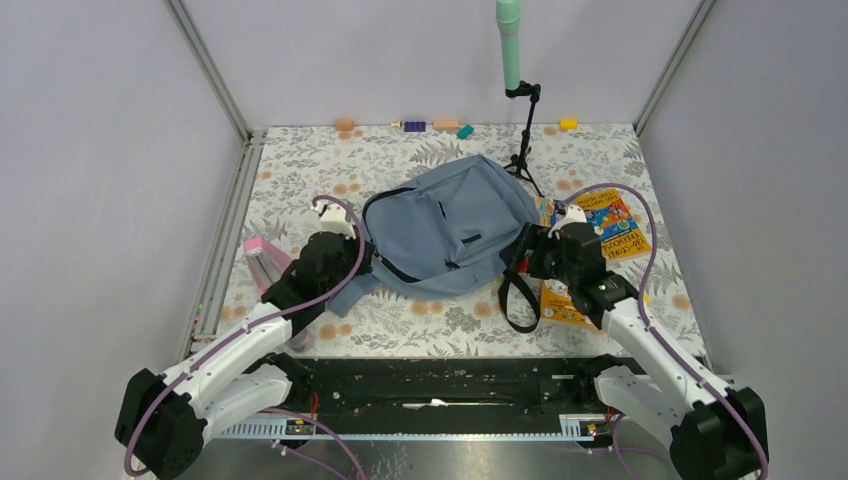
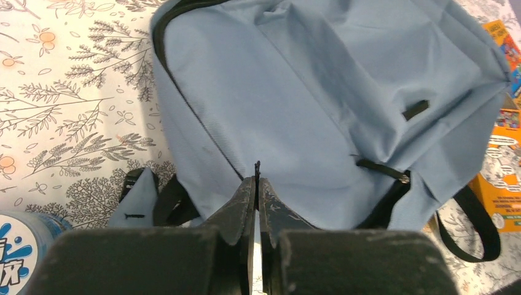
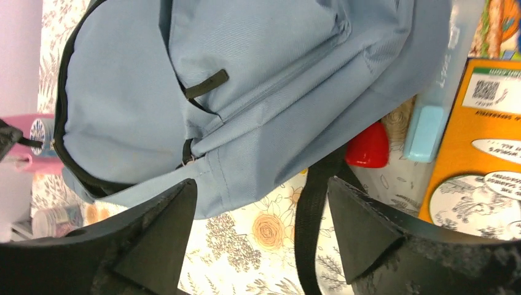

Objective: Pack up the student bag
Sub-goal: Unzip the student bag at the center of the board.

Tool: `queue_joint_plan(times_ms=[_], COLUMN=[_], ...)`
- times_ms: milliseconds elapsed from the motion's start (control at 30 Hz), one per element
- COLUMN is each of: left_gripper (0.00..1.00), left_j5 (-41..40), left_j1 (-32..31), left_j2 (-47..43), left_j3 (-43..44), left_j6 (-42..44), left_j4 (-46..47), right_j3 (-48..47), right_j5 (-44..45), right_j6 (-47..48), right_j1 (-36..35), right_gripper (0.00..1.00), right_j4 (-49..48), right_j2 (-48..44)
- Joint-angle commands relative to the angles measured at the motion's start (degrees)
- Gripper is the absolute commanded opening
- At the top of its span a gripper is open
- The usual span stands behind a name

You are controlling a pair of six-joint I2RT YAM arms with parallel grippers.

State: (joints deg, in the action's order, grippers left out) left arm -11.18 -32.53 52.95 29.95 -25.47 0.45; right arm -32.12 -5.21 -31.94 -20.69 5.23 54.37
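The student bag (image 1: 450, 235), a large grey-blue backpack, lies flat in the middle of the floral table. My left gripper (image 1: 352, 252) is at the bag's left edge. In the left wrist view that gripper (image 2: 256, 181) is shut, with a thin black zipper tab (image 2: 256, 167) of the bag (image 2: 319, 92) pinched between its tips. My right gripper (image 1: 522, 258) is at the bag's right edge. In the right wrist view it (image 3: 261, 196) stands wide open over the bag's lower corner (image 3: 215, 80), and a black strap (image 3: 309, 215) runs between its fingers untouched.
Orange comic books (image 1: 600, 235) lie right of the bag, with a red object (image 3: 367, 147) and a pale blue case (image 3: 430, 104) beside them. A pink item (image 1: 265, 258) and a bottle (image 2: 18, 252) sit at the left. A tripod (image 1: 522, 140) stands behind the bag.
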Motion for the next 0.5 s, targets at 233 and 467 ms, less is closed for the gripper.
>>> queue_joint_plan(times_ms=[233, 467], left_gripper=[0.00, 0.00], left_j5=[15.95, 21.42], left_j1=[0.45, 0.54], left_j2=[-2.44, 1.08], left_j3=[12.69, 20.26], left_j6=[0.26, 8.29], left_j4=[-14.91, -20.95], right_j3=[-7.31, -9.71], right_j5=[-16.69, -5.12], right_j6=[19.57, 24.57], right_j1=[-2.86, -21.26], right_gripper=[0.87, 0.87], right_j4=[0.41, -12.52], right_j2=[-4.86, 2.72])
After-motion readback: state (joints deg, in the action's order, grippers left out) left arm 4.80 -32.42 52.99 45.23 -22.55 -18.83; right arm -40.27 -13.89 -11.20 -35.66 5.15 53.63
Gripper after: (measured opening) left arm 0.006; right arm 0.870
